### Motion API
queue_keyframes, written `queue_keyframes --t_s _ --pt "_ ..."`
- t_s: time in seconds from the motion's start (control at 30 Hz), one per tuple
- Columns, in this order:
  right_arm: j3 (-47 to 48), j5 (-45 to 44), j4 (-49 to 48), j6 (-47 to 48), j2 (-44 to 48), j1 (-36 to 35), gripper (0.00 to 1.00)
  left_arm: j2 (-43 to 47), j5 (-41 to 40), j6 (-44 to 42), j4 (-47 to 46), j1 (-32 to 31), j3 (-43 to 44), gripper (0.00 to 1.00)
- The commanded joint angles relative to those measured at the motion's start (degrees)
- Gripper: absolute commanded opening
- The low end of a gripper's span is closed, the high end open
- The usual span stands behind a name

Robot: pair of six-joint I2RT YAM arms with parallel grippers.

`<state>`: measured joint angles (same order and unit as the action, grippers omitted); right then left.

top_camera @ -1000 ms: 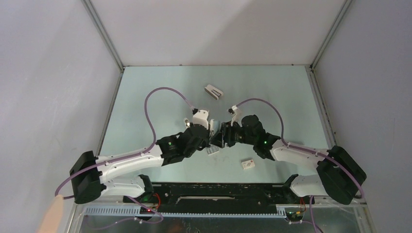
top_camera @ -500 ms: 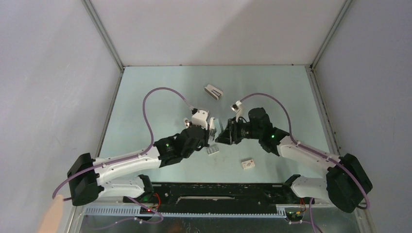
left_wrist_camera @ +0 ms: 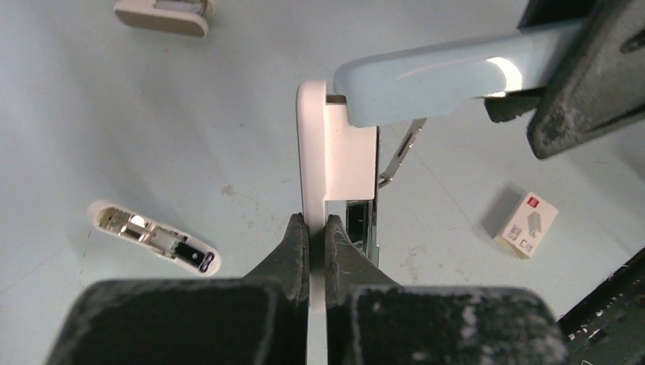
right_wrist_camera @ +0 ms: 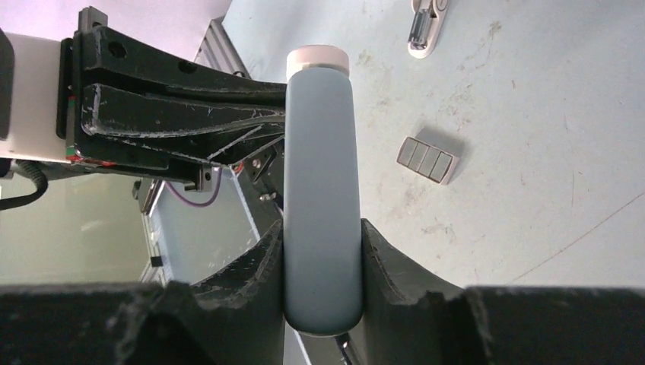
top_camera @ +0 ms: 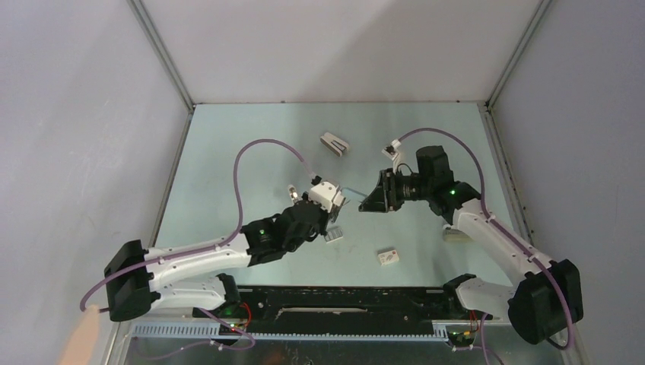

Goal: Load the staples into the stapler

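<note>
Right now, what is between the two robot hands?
The stapler bridges them: the left gripper pinches its white end and the right gripper clamps its pale cover. The left wrist view shows it best.

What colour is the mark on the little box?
Red, on the white box; the left wrist view shows it best.

Left gripper [left_wrist_camera: 312, 245], bottom centre: fingers pinched tight on thin white end of stapler [left_wrist_camera: 328, 152], held upright above pale table [left_wrist_camera: 114, 129]. Stapler's grey-blue upper half swung open to right, far end clamped in right gripper [left_wrist_camera: 549, 61], upper right. Metal magazine glints just right of fingers. On table: cream stapler [left_wrist_camera: 152, 237] lower left, lying open; another stapler [left_wrist_camera: 161, 9] cut off at top edge; white box [left_wrist_camera: 525, 226] with red mark, right.
</note>
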<state>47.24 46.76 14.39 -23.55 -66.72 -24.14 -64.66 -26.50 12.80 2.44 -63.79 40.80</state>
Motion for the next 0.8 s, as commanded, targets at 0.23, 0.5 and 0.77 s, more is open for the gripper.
queue_keyframes --t_s 0.23,0.5,0.77 --pt "12.6 8.0 4.8 3.5 -6.8 13.0 0.0 -4.4 2.2 -16.3 5.5 -11.5 0.3 0.0" --pt "14.8 9.0 2.8 2.6 -11.0 11.8 0.03 -6.1 -4.8 -11.7 4.4 -11.7 0.0 0.0" --pt "12.9 -7.4 2.6 -0.2 -6.2 6.5 0.56 -9.4 -2.7 6.7 8.7 -1.8 4.8 0.0"
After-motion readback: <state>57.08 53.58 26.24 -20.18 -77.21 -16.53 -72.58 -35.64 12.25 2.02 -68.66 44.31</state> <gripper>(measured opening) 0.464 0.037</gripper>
